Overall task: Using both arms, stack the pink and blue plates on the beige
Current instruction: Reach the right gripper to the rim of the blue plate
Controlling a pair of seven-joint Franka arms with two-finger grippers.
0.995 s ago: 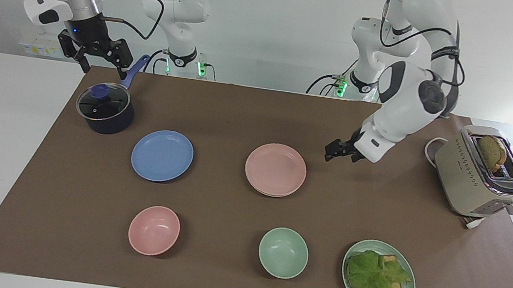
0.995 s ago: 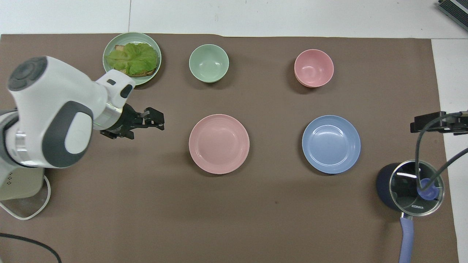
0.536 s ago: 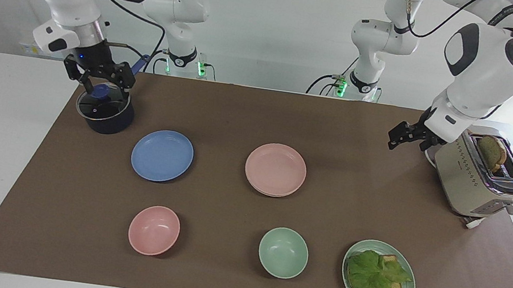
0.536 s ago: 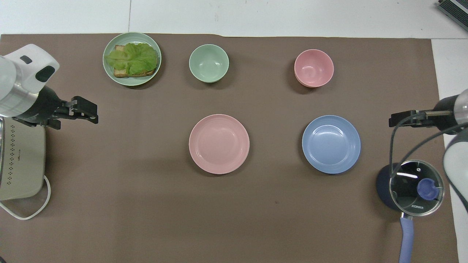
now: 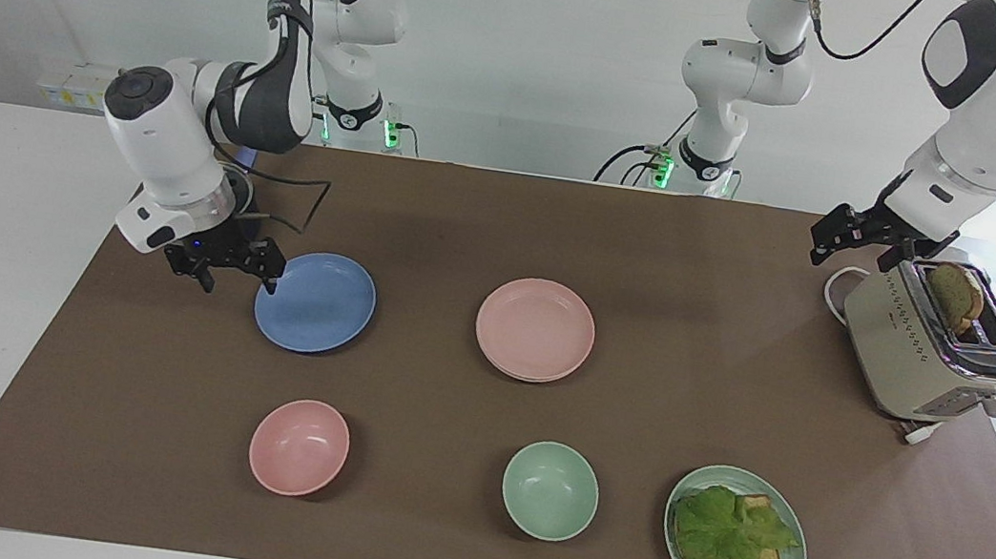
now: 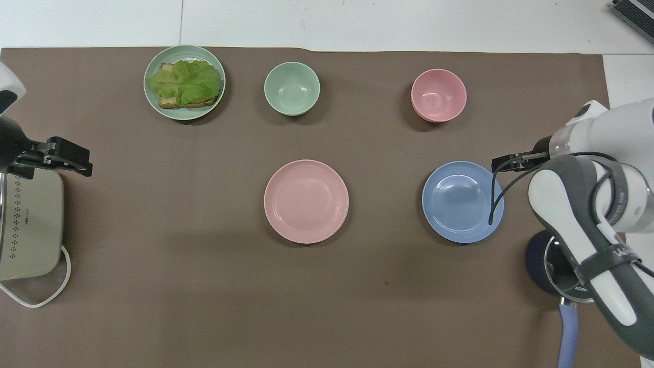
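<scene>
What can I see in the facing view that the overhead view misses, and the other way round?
Only the facing view: the toast standing in the toaster, and a second plate's rim under the pink plate. Only the overhead view: the pot's blue handle. Both: the blue plate with the open right gripper beside its edge, the open left gripper by the toaster, the pink bowl, green bowl and lettuce sandwich.

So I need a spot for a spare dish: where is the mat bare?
The widest bare stretch lies nearer the robots than the pink plate and blue plate, between the toaster and the pot. It is crowded around the blue plate, where the right claw hangs.
</scene>
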